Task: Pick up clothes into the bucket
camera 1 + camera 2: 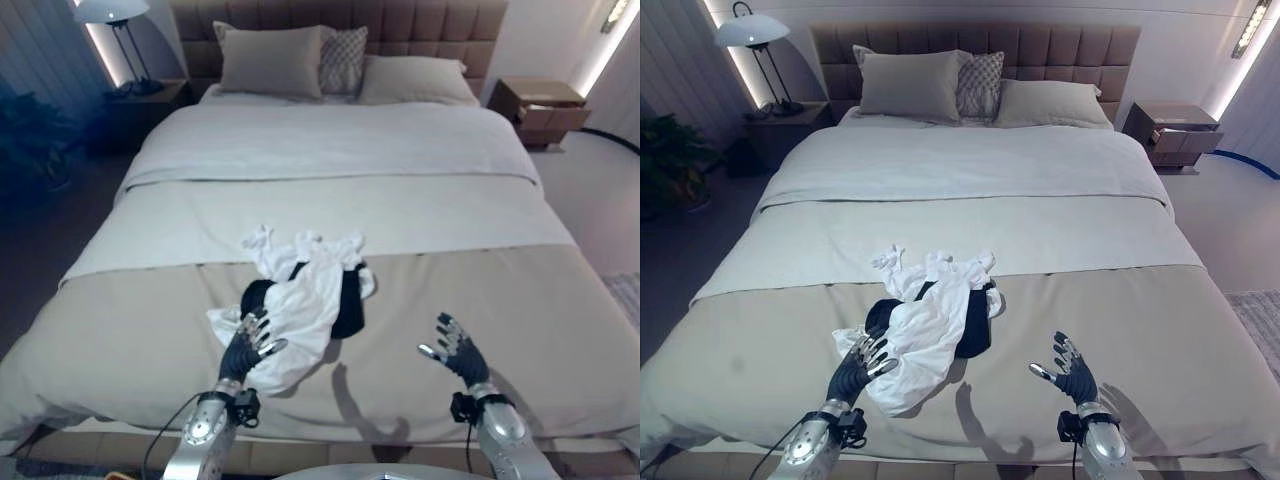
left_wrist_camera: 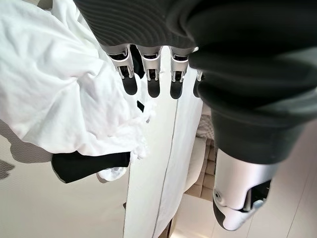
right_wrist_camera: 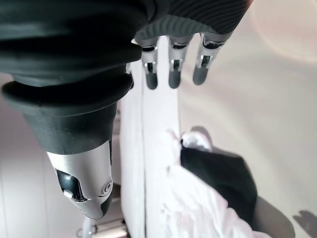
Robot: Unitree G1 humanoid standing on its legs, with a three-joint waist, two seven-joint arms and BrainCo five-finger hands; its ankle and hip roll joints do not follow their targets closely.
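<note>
Wide bed (image 1: 970,200) under a white cover with a beige throw (image 1: 1160,330) across the foot, padded headboard (image 1: 970,45) behind three pillows (image 1: 908,85). Bedside tables at both head corners, a lamp (image 1: 748,35) on one, a potted plant (image 1: 670,160) on the floor nearby. White and black clothes (image 1: 930,320) heaped near the foot edge, nothing over them. Left hand (image 1: 860,368) open-fingered above the heap's near edge; right hand (image 1: 1068,368) spread, well apart over bare throw.

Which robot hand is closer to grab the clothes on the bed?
The left hand. It hovers right at the near edge of the white and black clothes, fingers open. The right hand is open too, but over bare bed cover, off to the side.
</note>
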